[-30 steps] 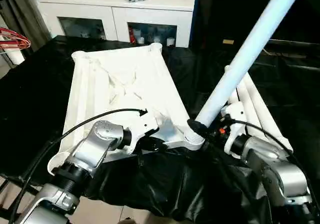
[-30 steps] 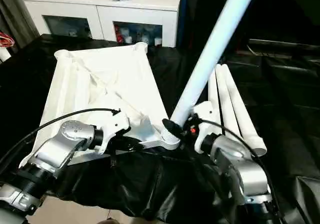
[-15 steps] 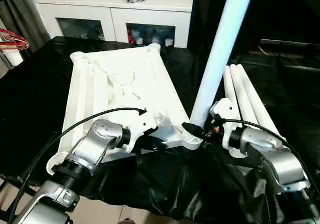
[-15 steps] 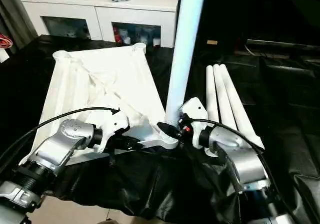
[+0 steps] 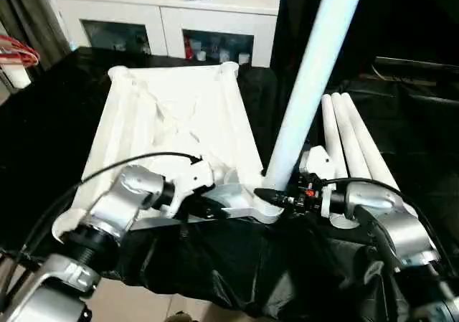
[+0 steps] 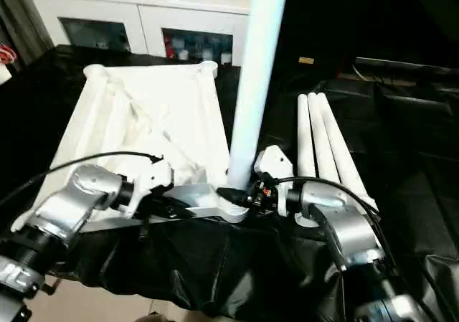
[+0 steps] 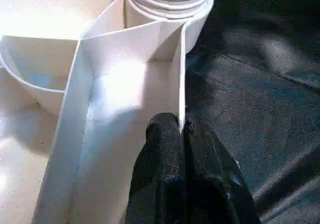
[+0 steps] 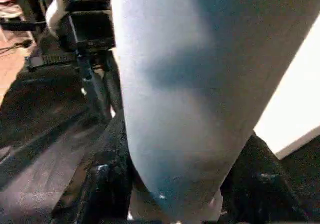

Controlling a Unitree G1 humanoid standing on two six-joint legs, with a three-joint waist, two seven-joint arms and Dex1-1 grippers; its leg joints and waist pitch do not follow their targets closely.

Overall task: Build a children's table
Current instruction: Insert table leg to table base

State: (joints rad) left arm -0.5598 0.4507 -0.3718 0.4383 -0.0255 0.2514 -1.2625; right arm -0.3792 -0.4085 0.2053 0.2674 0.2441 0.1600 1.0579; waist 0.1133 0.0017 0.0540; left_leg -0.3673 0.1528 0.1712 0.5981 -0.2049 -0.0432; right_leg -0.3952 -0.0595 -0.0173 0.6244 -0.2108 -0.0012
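The children's table top (image 5: pixel 172 114) lies upside down, ribbed side up, on a black cloth. My left gripper (image 5: pixel 215 209) is shut on a thin wall of its near edge; the wrist view shows the black fingertips (image 7: pixel 170 134) pinching that wall just short of the near right corner socket (image 7: pixel 170 4). A long white leg (image 5: pixel 308 71) stands nearly upright with its foot in that socket (image 5: pixel 264 211). My right gripper (image 5: pixel 272 196) is shut on the leg's lower end, with the leg (image 8: pixel 185 84) between its fingers (image 8: pixel 107 184). Three more legs (image 5: pixel 351 146) lie side by side to the right.
A white cabinet (image 5: pixel 165 13) with glass doors stands behind the work. Something red (image 5: pixel 18 49) shows at the left edge. The black cloth (image 5: pixel 237 272) hangs over the near edge, with floor below.
The leg in my right gripper has swung from leaning far right to nearly upright over the corner socket. My left gripper has kept its hold on the table top's edge.
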